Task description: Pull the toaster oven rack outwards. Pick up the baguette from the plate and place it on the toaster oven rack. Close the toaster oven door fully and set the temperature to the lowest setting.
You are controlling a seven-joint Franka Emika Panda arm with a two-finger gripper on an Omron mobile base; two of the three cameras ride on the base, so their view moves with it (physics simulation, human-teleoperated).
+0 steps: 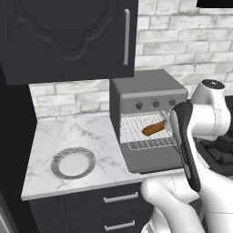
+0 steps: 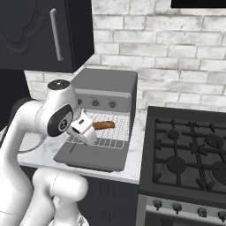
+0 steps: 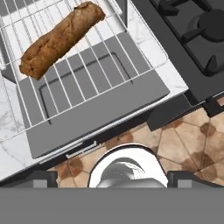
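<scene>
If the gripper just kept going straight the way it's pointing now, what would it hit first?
Probably the open toaster oven door, around its outer edge: the hand view looks down past the rack and baguette. Depth is unclear, so it might slip past onto the floor.

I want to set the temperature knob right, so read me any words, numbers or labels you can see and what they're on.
No readable text anywhere.
Toaster oven: faint marks above its three knobs, too small and blurred to read.
Stove: its front knobs carry no legible markings.
Baguette, rack, plate: no lettering.
</scene>
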